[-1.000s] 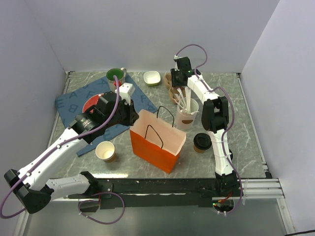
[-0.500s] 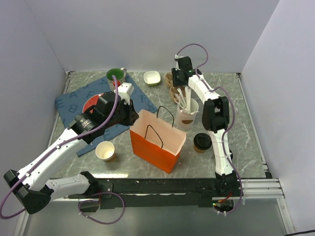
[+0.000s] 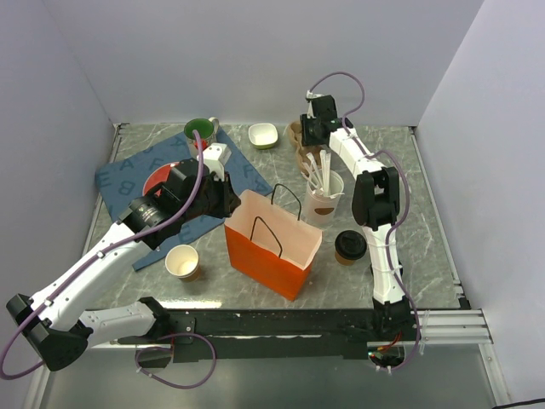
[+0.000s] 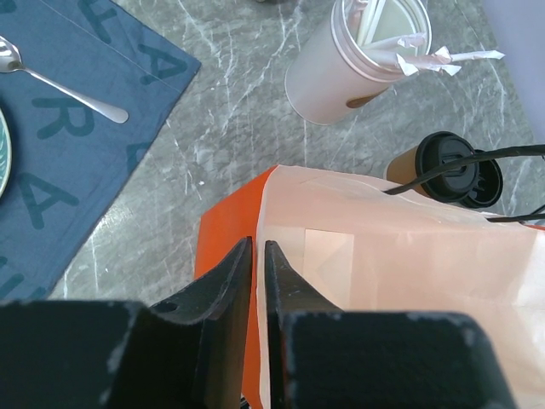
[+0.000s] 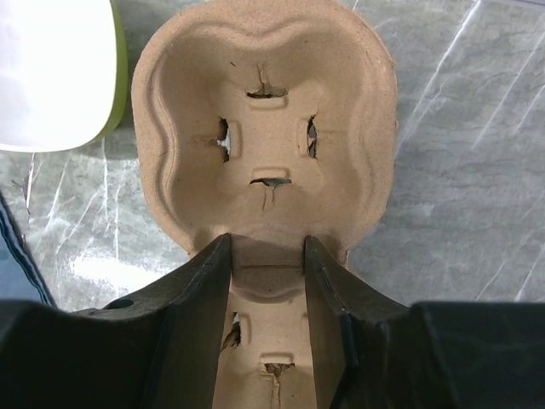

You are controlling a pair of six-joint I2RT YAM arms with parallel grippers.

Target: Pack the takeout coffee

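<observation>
Top external view: the coffee [image 3: 350, 246] stands upright on the table [image 3: 426, 213] at the near right, just beside the right side of the orange bag [image 3: 271, 249] and on the near side of the jar [image 3: 324, 194] of stirrers. Neither arm touches it. Left wrist view: the left gripper [image 4: 258, 249] is clamped on the bag's left rim, its fingers almost together with the paper wall between them. The mouth stands open, and a bag handle crosses in front of the coffee in this view. Right wrist view: the right gripper [image 5: 266, 251] is at the far side of the table, well apart from the coffee. Its fingers are part-way apart and appear closed on the middle ridge of the cardboard carrier [image 5: 264, 119]. Assessment of the coffee: it is a small paper cup, light if empty and heavier and liable to slosh if filled; the contents cannot be seen. The wall is thin and likely dents under a hard squeeze. The lid [image 4: 451, 166] is smooth, press-fitted plastic and may pop off if used as the lifting point. Recommended hold: across the cup wall just under the lid, where the rim stiffens it, with moderate pressure and the cup kept upright. Risks: tipping on first contact, and snagging the bag handles on entry.
</observation>
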